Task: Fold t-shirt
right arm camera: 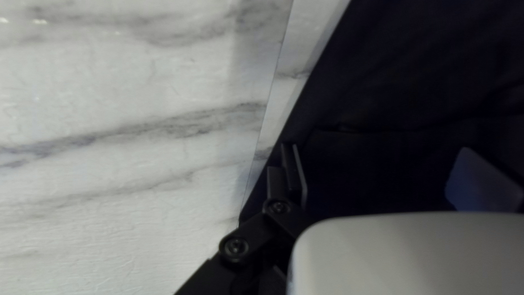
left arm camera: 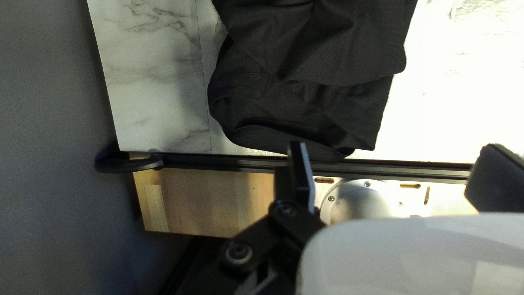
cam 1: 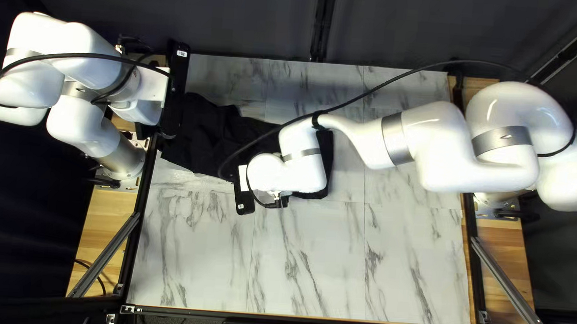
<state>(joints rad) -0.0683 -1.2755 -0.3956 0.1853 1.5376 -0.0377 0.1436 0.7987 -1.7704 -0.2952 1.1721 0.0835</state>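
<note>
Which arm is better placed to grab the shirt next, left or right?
Right, I think: the right arm has its open jaws over the shirt, near an edge. The left arm has its jaws mostly past the end, by the rail.

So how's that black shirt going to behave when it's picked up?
The shirt will likely hang floppy, given its soft creases. It's probably light, since it looks like thin fabric. Its unevenly stacked layers might slip apart.

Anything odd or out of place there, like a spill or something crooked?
I see no spill or damage. The black shirt looks askew, though: it's rumpled and off to the left in the top left view, one end right at the edge rail.
</note>
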